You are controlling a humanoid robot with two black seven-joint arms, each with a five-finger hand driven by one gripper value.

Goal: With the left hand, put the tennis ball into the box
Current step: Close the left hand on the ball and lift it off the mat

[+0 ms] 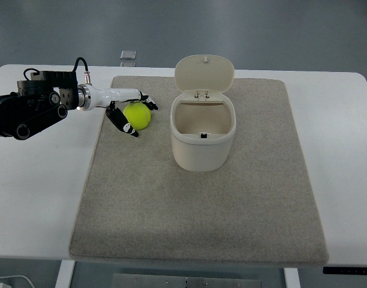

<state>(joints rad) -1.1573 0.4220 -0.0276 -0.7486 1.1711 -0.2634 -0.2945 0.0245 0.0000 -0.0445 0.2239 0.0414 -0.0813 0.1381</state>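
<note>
Grey mat (195, 210), open-lidded box (202, 129), left hand (126, 108) around tennis ball (137, 116)

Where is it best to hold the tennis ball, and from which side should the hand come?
Grip the tennis ball across its middle, from its left, where the left hand already is. It is round, so any width serves, and the box stands on its right.

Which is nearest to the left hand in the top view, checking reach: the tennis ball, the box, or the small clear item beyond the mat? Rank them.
1. Tennis ball: between the left hand fingers, on the mat's far left part.
2. Small clear item: on the table just past the mat's far edge.
3. Box: lid open, to the right, mid-mat.
</note>
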